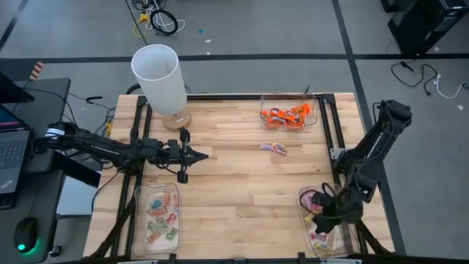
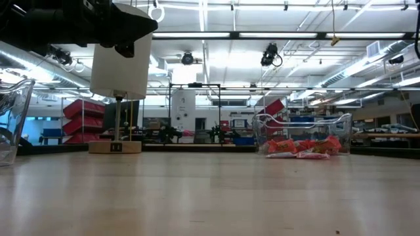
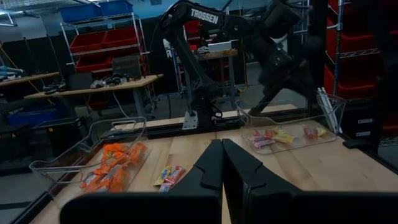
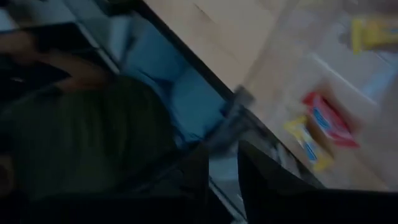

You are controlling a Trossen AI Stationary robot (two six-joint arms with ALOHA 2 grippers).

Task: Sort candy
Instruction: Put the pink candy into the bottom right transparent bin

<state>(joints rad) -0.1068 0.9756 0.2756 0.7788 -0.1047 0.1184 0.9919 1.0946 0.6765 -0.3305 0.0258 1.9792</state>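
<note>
In the high view, the right gripper (image 1: pixel 322 207) was seen over the lower right tray (image 1: pixel 308 233); whether its fingers were open could not be told. Loose candy (image 1: pixel 272 147) was left mid-table and likely had to be fetched next. In the left wrist view, the left gripper (image 3: pixel 222 163) was shut, empty.

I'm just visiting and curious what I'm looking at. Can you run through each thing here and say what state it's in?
left gripper: shut, empty, above the table middle.
right gripper: over the near right tray, fingers slightly apart, nothing seen held.
near right tray: holds pink-and-yellow candy.
far tray: holds orange candy.
near left tray: holds pale green-and-pink candy.
loose candy: lying unsorted on the table.
white lamp: upright.
</note>
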